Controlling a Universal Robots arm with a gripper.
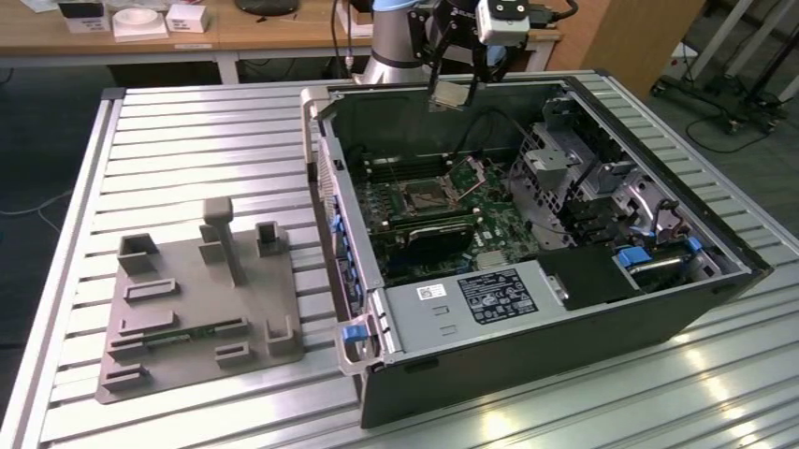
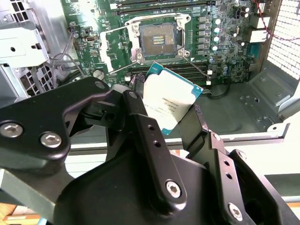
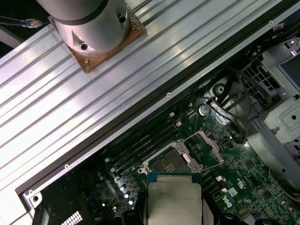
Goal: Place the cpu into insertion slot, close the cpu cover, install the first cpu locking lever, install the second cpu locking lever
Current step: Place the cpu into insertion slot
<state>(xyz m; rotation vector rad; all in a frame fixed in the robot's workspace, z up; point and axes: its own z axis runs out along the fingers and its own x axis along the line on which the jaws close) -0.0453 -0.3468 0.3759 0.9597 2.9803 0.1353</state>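
Grip status: the gripper (image 1: 452,86) is clamped on the cpu (image 2: 171,101), with one finger on each of two opposite edges. I judge this leaves the chip's underside free for seating. In the exterior view the chip hangs at upper centre of the frame, over the rear wall of the open computer case (image 1: 525,346) and well apart from the insertion slot (image 1: 418,198) at mid-frame. Both wrist views show the slot bare. The cpu cover (image 3: 210,146) is swung up beside it, so access from above is unobstructed. The case lies on a ribbed aluminium table (image 1: 187,140). A grey fixture plate (image 1: 187,309) occupies lower left, and a wooden bench (image 1: 275,28) crosses the top edge.
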